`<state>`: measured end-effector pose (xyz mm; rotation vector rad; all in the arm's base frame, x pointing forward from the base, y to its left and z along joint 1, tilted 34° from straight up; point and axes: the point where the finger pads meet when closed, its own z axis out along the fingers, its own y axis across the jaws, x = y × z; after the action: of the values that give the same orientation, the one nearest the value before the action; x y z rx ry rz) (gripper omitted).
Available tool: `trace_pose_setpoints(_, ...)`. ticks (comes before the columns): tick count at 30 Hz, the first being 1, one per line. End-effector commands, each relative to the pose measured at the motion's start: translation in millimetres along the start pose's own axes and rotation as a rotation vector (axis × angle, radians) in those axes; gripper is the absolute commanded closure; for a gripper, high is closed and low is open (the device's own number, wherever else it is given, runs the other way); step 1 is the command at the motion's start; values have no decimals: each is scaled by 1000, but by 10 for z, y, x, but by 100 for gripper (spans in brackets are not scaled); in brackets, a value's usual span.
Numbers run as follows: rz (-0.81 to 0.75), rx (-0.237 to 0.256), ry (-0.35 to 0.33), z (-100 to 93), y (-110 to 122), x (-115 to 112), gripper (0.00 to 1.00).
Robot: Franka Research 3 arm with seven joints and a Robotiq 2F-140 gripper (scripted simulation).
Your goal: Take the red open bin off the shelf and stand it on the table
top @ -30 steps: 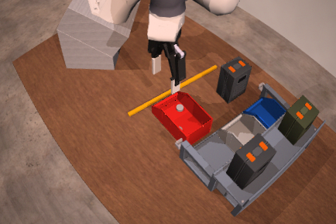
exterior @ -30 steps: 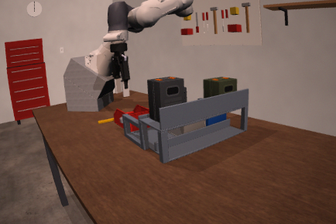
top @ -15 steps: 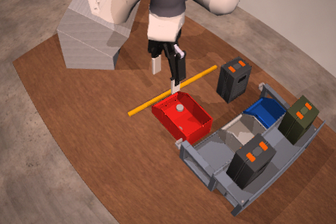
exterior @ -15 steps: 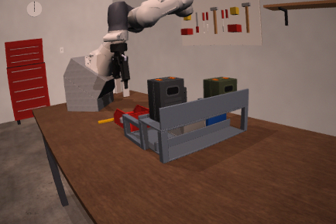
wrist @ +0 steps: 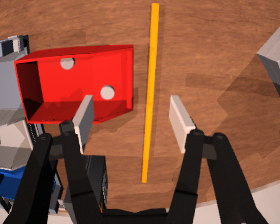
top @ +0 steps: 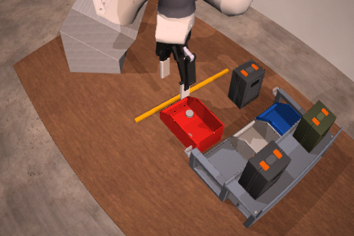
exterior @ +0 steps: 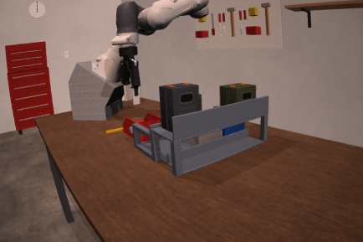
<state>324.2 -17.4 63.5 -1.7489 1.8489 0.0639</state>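
The red open bin stands on its base on the table, in front of the shelf, and looks flat. Its rear end is close to the shelf; whether they touch is unclear. Round grey parts lie in it. The beige bin and the blue bin sit side by side on the shelf and look level, open fronts outward. My gripper is open and empty, above the table beyond the red bin's low front.
A yellow bar lies between the red bin and the robot's base, below my fingers. A dark case stands on the table beside the shelf. Another dark case and a green case stand on the shelf unit.
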Motion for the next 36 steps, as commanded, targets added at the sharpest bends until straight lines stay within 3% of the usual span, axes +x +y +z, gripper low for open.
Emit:
trace_pose_setpoints(1, -2, 21, 17, -2, 27, -4, 43)
trace_pose_setpoints(4, 0, 4, 3, -1, 5, -1, 43)
trace_pose_setpoints(20, -2, 21, 17, -2, 27, -4, 43)
trace_pose_setpoints(21, 0, 4, 3, -1, 5, -1, 43)
trace_pose_setpoints(36, -2, 21, 17, -2, 27, -4, 43)
